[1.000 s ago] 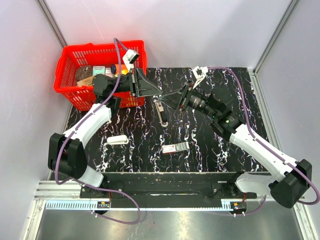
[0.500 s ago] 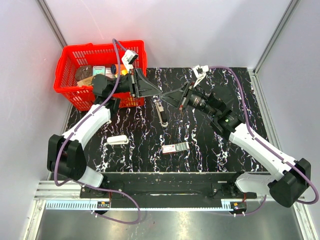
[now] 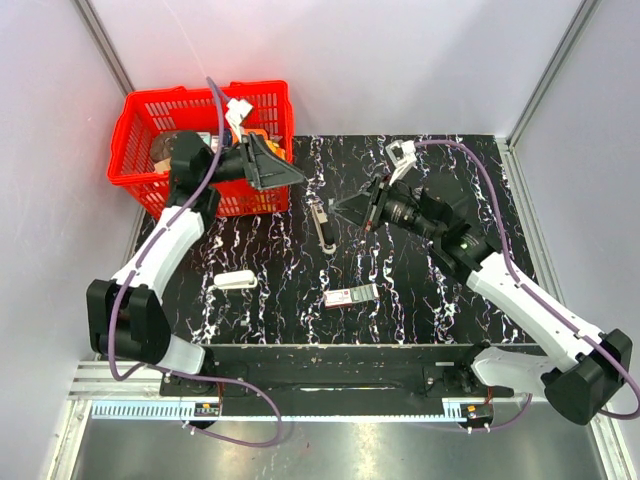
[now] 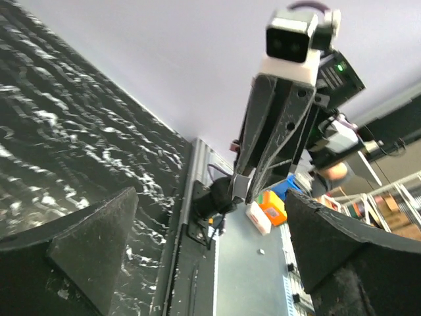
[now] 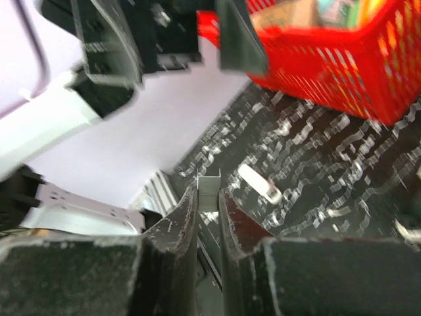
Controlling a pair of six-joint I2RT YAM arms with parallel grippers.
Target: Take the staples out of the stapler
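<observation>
The stapler, slim and black with silvery parts, lies on the dark marbled table between the two arms. My right gripper hangs just right of it and above it. In the right wrist view this gripper is shut on a short silvery strip of staples that sticks out past its fingertips. My left gripper is open and holds nothing, raised beside the red basket. In the left wrist view its fingers stand wide apart, and the right gripper shows beyond them with the silvery strip at its tip.
A red basket with several items stands at the back left. A white oblong piece lies front left, also in the right wrist view as the white piece. A small red-and-white box lies near the front middle.
The two grippers met tip to tip above the stapler. The right one closed on the strip, then the left opened and drew back toward the basket.
</observation>
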